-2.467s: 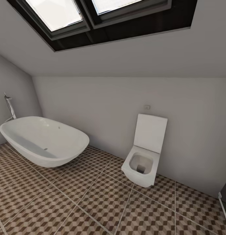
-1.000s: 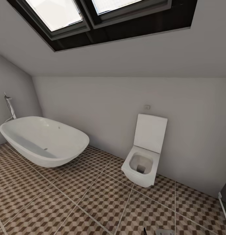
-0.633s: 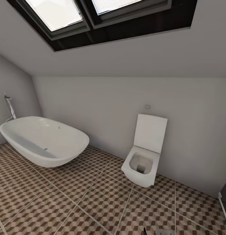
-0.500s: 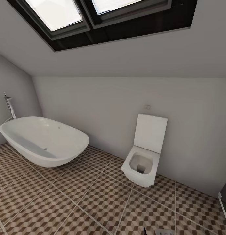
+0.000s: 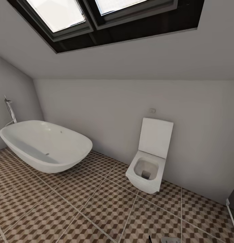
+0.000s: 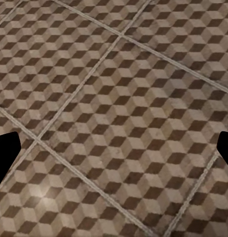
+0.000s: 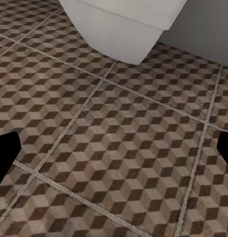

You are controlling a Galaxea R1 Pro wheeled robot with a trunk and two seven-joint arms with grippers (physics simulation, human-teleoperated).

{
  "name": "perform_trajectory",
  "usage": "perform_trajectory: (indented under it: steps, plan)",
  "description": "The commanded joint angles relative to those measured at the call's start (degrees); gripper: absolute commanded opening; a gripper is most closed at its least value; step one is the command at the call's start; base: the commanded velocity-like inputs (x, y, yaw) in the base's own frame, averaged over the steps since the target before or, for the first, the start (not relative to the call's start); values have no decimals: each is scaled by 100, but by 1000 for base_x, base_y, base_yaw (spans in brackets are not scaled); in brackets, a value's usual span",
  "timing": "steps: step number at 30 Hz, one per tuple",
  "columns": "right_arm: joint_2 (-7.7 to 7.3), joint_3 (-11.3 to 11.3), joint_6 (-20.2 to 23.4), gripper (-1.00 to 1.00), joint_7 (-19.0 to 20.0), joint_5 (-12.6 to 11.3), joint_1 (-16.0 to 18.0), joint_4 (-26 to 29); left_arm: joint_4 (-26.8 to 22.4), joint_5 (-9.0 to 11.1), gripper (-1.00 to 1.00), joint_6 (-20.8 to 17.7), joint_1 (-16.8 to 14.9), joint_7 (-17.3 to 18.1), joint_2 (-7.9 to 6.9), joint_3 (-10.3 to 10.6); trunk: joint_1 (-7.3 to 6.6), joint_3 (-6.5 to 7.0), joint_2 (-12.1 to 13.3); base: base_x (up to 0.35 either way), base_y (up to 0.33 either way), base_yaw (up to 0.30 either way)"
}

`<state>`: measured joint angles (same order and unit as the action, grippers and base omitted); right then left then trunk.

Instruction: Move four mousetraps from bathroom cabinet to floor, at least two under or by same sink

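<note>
Bathroom floor view unchanged since earlier

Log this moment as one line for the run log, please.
phase: in transit | head view: bathtub, toilet, bathroom floor | left gripper: open, empty | right gripper: open, empty, toilet ahead

1 bathtub, 1 toilet, 2 skylights, 1 tub faucet

A small pale part has risen into the head view's lower edge.
</note>
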<state>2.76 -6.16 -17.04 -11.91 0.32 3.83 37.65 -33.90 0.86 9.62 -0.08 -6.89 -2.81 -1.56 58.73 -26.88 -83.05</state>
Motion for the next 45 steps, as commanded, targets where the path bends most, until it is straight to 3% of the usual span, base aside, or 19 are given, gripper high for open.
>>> perform_trajectory:
  steps: [1, 10, 31, 45]
  plan:
    - [-3, -26, -10, 100, -49, 3, 4, -4, 0, 9, 100, 14, -1, -14, 1, 4, 0, -5, -3, -27, 0, 0]
    - [-3, -26, -10, 100, -49, 3, 4, -9, 59, 11, 100, 9, -1, -14, 38, -2, 0, -5, -3, -92, 66, 0]
    - [-9, -26, -10, 100, -40, 3, 5, -100, 173, 11, 100, 11, -1, -5, 44, -2, 0, -5, -3, -204, 211, -6]
    - [-3, -26, -15, 100, -31, 3, 4, -212, 199, 11, 100, 27, -1, -5, 44, -2, 0, -5, -3, -103, 232, -206]
